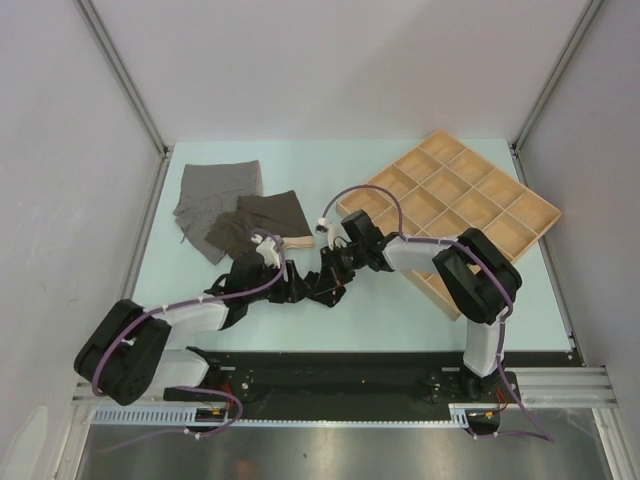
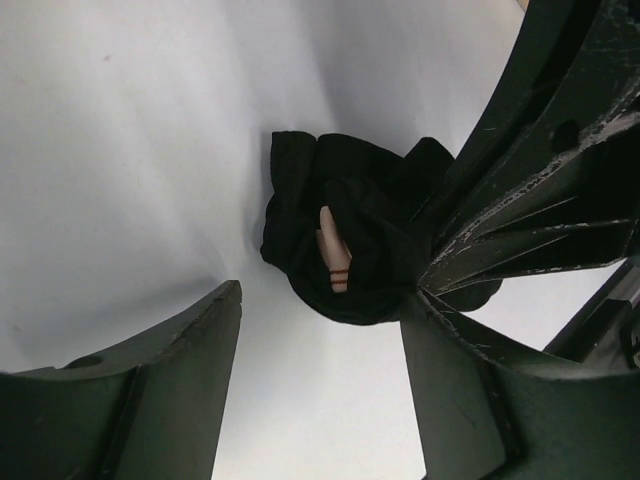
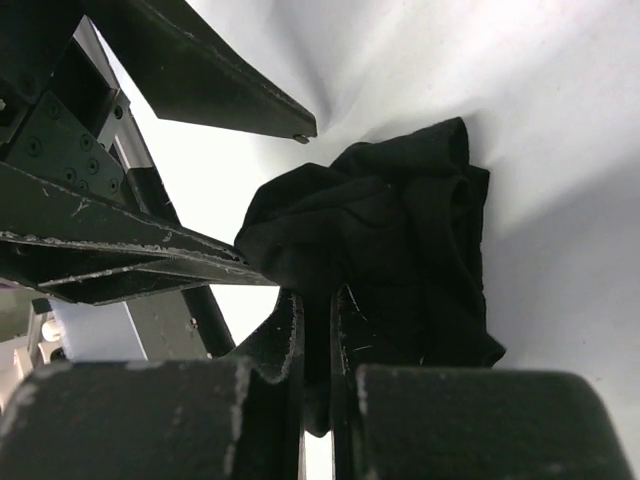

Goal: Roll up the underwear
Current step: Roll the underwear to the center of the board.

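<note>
**Black briefs point(image 3: 400, 230) bunched mid-desk, pinched by right end effector point(image 3: 318, 295)**

The black briefs sit in a crumpled, loosely wound bundle on the desk point(image 1: 380, 320), near front-centre, where the two arms meet. In the left wrist view a small pale label point(image 2: 335, 255) w/ two red stripes shows among the folds.

Right end effector: jaws closed, w/ cloth from the bundle's near edge nipped betw. them.

Left end effector point(image 2: 322, 300): jaws wide apart, one finger each side of the view, the bundle lying just past the tips. Can't tell if either finger touches cloth. The two end effectors face each other over the bundle, v. close together.

The other two pcs lie flat at back-left of the desk. The grey briefs point(image 1: 218, 195) are furthest back. The dark brown briefs point(image 1: 258, 225) overlap their front-right corner, just behind the left wrist.

On the right side is a compartmented wooden tray point(image 1: 498, 174), set at an angle to the desk edges. The right arm's elbow hangs over its near corner.
</note>
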Tool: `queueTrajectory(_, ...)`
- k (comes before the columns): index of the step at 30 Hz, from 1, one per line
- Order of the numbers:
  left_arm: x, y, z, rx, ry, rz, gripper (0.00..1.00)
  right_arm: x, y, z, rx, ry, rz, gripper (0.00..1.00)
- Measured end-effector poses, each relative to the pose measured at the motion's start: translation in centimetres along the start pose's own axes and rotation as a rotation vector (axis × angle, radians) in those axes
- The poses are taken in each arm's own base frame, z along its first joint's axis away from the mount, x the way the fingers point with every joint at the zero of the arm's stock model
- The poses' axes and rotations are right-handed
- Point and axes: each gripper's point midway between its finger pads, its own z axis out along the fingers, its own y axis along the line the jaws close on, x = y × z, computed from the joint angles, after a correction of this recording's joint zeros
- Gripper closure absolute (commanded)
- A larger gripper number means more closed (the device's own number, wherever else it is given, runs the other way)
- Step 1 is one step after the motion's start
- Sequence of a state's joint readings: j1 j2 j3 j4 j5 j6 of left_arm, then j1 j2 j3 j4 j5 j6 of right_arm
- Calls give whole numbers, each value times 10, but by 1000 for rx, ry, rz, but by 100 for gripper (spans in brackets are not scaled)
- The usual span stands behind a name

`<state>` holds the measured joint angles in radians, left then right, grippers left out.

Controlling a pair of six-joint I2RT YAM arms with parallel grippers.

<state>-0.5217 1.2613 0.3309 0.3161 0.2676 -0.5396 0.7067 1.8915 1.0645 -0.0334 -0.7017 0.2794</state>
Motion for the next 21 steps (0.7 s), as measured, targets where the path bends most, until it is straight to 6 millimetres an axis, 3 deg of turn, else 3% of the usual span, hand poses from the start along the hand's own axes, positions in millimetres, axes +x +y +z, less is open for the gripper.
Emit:
queueTrajectory(4,-1,-2,7,17,-1,3,42,0,-3,0,-12,11,14,100)
queueTrajectory(7,-3,-5,12,40,-2,5,55,-1,-5,-1,-6,14,20,100)
queueTrajectory(8,-4,-7,14,50,-4,9,64,-2,-6,-1,-4,15,20,99)
queueTrajectory(11,-7,-13,17,79,-6,17,83,-3,-8,-1,2,19,23,88)
queueTrajectory(12,-8,-15,18,85,-7,20,85,-4,-9,-2,9,19,22,81)
queueTrajectory(14,-10,-16,21,90,-5,21,87,-6,-10,-3,20,18,21,70)
queueTrajectory(16,-13,-17,23,92,-3,24,89,-9,-12,-3,30,15,15,53)
queueTrajectory(21,-16,-16,27,86,-10,39,91,-11,-2,-6,12,16,-16,37)
